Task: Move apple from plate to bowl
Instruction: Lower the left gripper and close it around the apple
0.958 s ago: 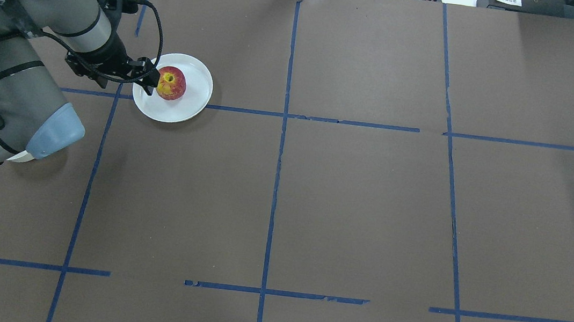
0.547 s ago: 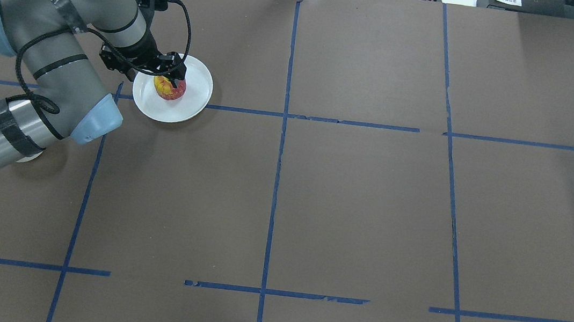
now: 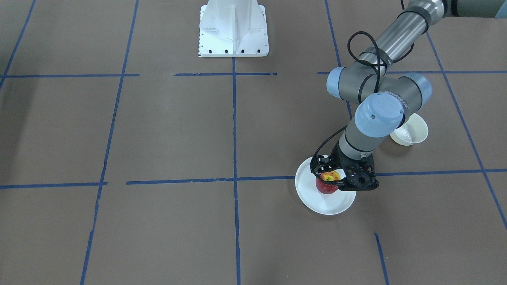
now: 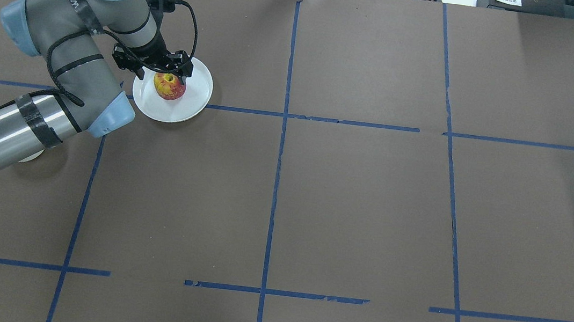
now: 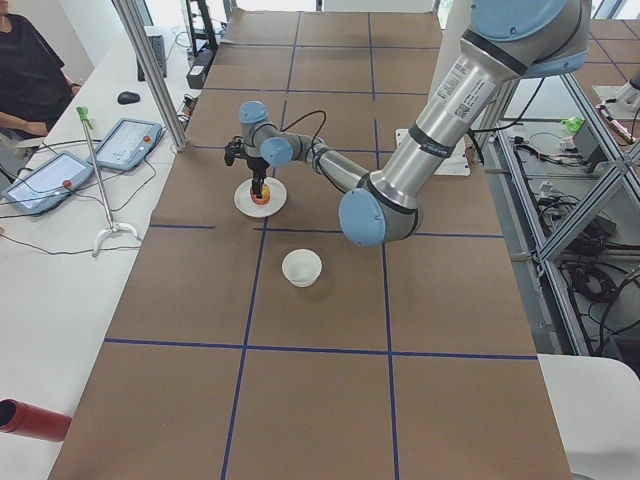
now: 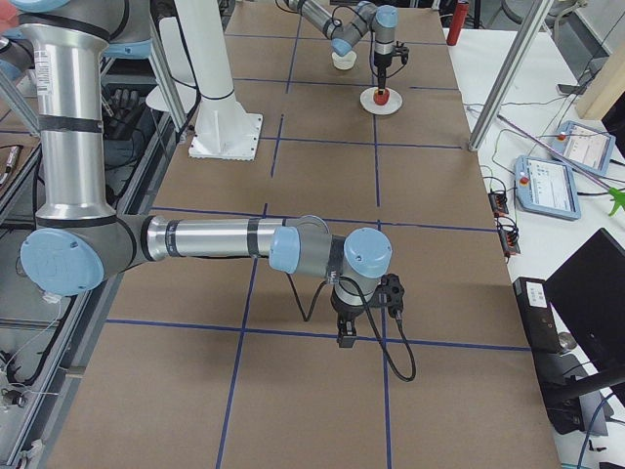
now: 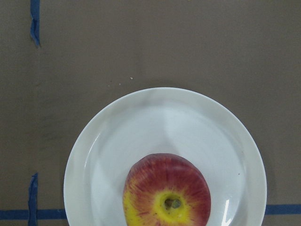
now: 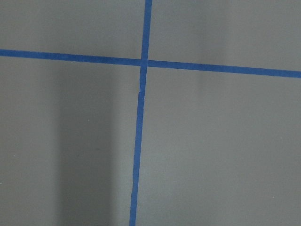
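The red apple [image 4: 169, 88] with a yellow stem patch sits on the white plate [image 4: 191, 108] at the table's far left. My left gripper [image 4: 162, 79] hangs right over the apple, open, its fingers on either side of the apple's top [image 3: 326, 185]. The left wrist view shows the apple [image 7: 167, 190] on the plate [image 7: 141, 127] and no fingers. The cream bowl [image 3: 410, 132] stands empty behind the left arm's elbow, nearer the robot; in the overhead view only a sliver of it [image 4: 31, 156] shows. My right gripper [image 6: 344, 332] shows only in the exterior right view, low over bare table; I cannot tell its state.
The white robot pedestal [image 3: 233, 29] stands at the table's near middle edge. Blue tape lines [image 4: 281, 128] cross the brown table cover. A side table with tablets [image 5: 120, 140] and a seated person lies beyond the far edge.
My left arm has swung in over the plate. The gripper went from beside the apple's left side to directly above it. The apple and plate have not moved.
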Controlling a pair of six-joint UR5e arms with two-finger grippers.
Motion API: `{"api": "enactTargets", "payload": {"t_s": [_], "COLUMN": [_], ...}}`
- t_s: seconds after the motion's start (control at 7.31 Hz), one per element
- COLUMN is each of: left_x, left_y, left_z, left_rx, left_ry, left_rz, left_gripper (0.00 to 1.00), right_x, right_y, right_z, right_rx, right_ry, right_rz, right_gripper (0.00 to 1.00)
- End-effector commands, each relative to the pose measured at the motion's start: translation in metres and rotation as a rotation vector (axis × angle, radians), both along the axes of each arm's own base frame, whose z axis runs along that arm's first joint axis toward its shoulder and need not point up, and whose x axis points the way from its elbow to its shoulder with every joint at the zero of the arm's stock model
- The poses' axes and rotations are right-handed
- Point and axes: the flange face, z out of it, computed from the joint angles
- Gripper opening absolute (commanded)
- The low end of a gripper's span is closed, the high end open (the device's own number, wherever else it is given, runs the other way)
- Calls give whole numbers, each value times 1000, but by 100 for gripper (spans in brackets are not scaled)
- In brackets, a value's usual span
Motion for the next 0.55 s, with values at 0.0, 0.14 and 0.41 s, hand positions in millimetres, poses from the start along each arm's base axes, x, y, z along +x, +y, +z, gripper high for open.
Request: {"api": "enactTargets", "payload": {"t_s": [0.0,0.14,0.41], "left_x": [4,7,10], "left_y": [-6,-9,-12], "left_z": [10,6,2], "left_rx": [-2,0,1], "left_ry": [-8,-7,-5], "left_rz": [-8,-12,-11], "left_gripper": [100,100,100], "right_x": [0,0,0], "right_y": [0,0,0], "right_z": [0,0,0], "right_rx": [0,0,0], "right_ry": [0,0,0], "right_rz": [0,0,0], "right_gripper": [100,100,100]}}
